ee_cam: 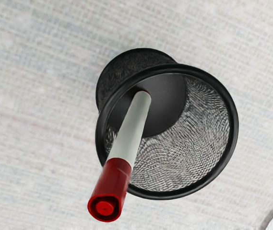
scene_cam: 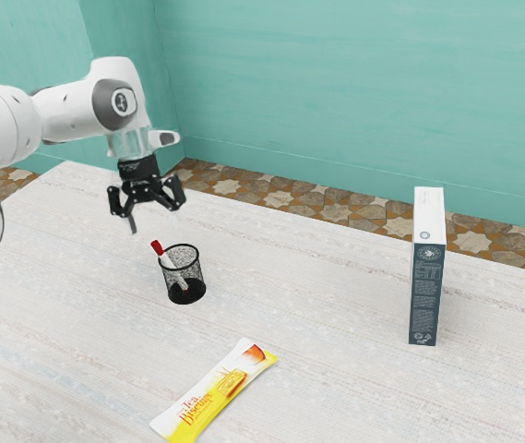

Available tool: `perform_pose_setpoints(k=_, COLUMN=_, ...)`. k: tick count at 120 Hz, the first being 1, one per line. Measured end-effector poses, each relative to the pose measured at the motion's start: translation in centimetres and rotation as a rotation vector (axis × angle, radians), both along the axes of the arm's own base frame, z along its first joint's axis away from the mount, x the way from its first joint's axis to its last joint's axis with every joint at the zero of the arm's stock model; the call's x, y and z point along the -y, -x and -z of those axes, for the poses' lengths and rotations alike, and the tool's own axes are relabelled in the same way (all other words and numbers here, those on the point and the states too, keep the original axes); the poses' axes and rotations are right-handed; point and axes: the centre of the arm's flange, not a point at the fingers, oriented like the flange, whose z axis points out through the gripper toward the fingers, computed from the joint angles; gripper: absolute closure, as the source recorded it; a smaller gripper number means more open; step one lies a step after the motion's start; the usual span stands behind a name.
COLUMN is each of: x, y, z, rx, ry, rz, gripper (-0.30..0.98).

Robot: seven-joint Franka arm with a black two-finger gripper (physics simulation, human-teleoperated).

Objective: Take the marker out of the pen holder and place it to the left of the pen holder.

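Observation:
The black gripper [scene_cam: 153,219] hangs above the table, higher than the pen holder and a little to the exterior view's left of it, its fingers spread with nothing between them. A black mesh pen holder [scene_cam: 184,287] stands upright on the table. Inside it leans the marker [scene_cam: 158,248], its red cap sticking out over the rim on the exterior view's left. From the hand, the marker [ee_cam: 132,127] has a white-grey body resting against the rim of the pen holder [ee_cam: 234,127], with its red end toward the camera.
A yellow and white biscuit packet [scene_cam: 214,391] lies flat near the exterior view's lower edge. Farther to the exterior view's right, a dark and white box [scene_cam: 425,293] stands upright. The pale table [scene_cam: 327,305] extends around them, with a green wall behind.

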Motion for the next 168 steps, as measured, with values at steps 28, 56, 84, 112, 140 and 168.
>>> perform_pose_setpoints(k=28, x=-1.6, y=0.0, z=4.1, rx=-0.056, ry=0.021, rz=-0.034, gripper=0.0)
perform_pose_setpoints(k=56, x=-1.1, y=-0.6, z=5.0, rx=-0.042, ry=0.089, rz=-0.049, gripper=0.01)
perform_pose_setpoints(k=84, x=-1.1, y=-0.6, z=4.9, rx=-0.034, ry=0.105, rz=-0.045, gripper=0.32)
perform_pose_setpoints(k=112, x=-1.1, y=-0.5, z=5.2, rx=-0.04, ry=0.108, rz=-0.039, gripper=0.54)
perform_pose_setpoints(k=140, x=-1.0, y=-0.5, z=5.0, rx=-0.038, ry=0.108, rz=-0.031, gripper=0.71)
perform_pose_setpoints(k=168, x=-1.1, y=-0.6, z=4.0, rx=-0.025, ry=0.099, rz=-0.022, gripper=0.76)
